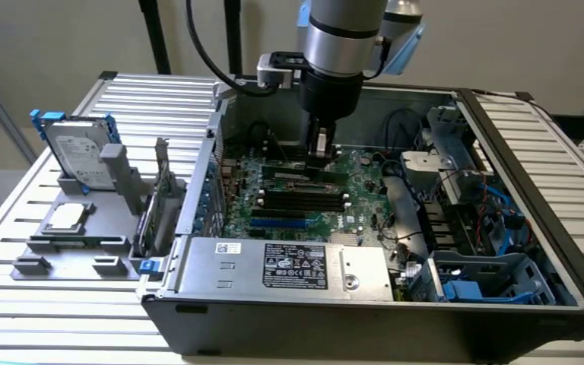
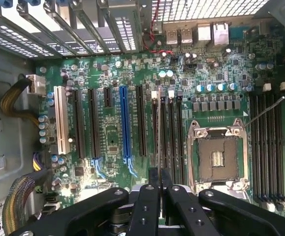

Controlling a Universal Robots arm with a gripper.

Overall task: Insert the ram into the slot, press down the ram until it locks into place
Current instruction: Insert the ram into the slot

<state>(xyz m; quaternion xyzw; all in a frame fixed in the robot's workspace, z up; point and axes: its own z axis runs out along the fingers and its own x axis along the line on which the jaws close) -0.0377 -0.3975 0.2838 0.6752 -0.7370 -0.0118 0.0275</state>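
End effector (image 2: 159, 176) pinches ram (image 2: 158, 129) — slatted table (image 1: 39, 319).

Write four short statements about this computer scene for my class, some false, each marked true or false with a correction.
1. The pincer is shut on the ram, above the motherboard. True.
2. The CPU socket carries a fan. False: it is bare, with nothing mounted on it.
3. A hard drive stands upright on the grey holder beside the computer case. True.
4. The computer case has its side panel fitted. False: it lies open, with its inside showing.
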